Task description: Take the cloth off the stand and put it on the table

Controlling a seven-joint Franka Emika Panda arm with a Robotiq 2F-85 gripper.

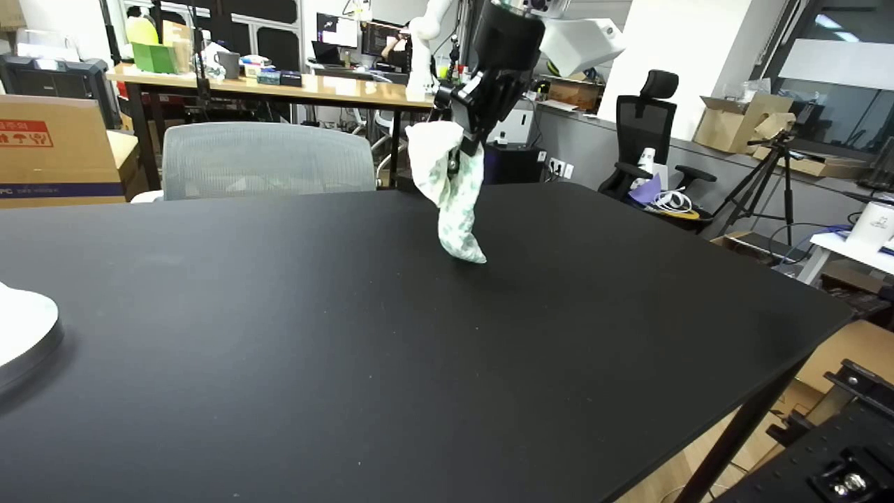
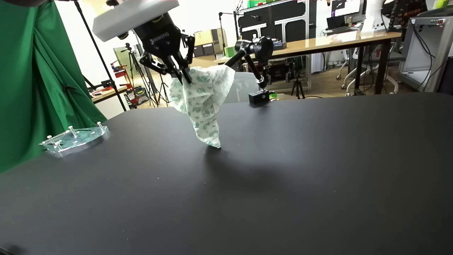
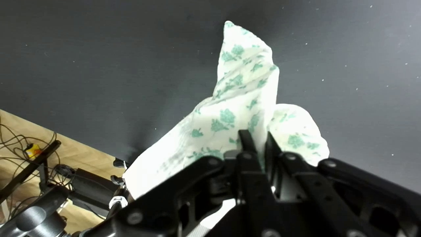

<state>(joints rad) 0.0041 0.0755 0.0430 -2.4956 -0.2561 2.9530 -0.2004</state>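
A white cloth with green flower print hangs in folds in both exterior views (image 1: 459, 223) (image 2: 204, 109) and fills the middle of the wrist view (image 3: 243, 89). Its lowest corner is just above the black table (image 2: 300, 198). My gripper (image 2: 184, 80) is at the cloth's upper part; in the wrist view its fingers (image 3: 256, 133) are close together with a fold between them. The black jointed stand (image 2: 264, 51) is at the table's edge beside the cloth. Its arm passes behind the cloth, so I cannot tell whether cloth still rests on it.
A clear plate with upright screws (image 2: 76, 140) lies near the table's edge. A white rounded object (image 1: 24, 332) is at the table's left in an exterior view. A grey mesh chair (image 1: 269, 161) stands behind the table.
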